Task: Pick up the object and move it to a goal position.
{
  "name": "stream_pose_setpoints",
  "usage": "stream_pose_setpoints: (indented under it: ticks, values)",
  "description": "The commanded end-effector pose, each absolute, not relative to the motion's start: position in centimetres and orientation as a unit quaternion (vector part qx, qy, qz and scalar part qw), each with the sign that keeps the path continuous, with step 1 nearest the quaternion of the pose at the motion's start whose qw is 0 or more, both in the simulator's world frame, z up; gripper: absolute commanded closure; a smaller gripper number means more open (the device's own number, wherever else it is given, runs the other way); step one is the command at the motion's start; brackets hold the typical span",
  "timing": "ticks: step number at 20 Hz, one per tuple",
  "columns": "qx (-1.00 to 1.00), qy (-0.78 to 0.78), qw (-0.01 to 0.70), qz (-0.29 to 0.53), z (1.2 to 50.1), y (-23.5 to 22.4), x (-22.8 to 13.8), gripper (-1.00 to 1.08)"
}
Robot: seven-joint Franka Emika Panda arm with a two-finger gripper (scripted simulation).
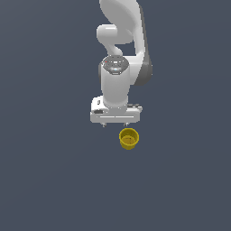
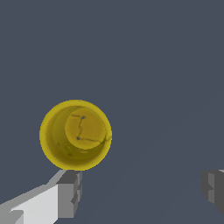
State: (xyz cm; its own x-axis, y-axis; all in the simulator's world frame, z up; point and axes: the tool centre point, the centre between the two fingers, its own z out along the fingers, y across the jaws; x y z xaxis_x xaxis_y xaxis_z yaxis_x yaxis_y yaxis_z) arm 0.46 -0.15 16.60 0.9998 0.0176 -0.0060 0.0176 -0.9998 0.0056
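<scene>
Although the worktop shows no edge or corner in either view, we can still place the cup: it stands upright on the bare grey surface, mouth up, just in front of the gripper and a little toward the exterior view's right of it. In the wrist view the cup sits just beyond one fingertip, outside the gap between the two fingers and not touched by either. The jaws stand wide apart — a little wider than the cup's rim — and hold nothing.

We judge the cup to be light and stiff, a thin-walled shell with a smooth, probably slippery skin. Its body narrows toward the base, so a squeeze low on the wall would tend to push it upward out of the pads. Taking it near the rim, where it is widest, looks safer — either across the full outside width or with one finger inside and one outside the wall. Being so light, it would likely tip or slide at a sideways knock, so we would centre the fingers over it before descending.
</scene>
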Motion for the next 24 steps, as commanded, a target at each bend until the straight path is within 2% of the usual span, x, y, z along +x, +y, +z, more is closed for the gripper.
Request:
stream_pose_setpoints:
  ticks: [1,14,24]
  values:
    - [1.000,0.009,0.003,-0.003,16.6,-0.1,0.5,-0.20]
    - [1.000,0.017,0.001,0.000,16.6,0.0,0.8,-0.20]
    - [0.997,-0.058,-0.038,-0.015,15.3,0.6,0.1,-0.20]
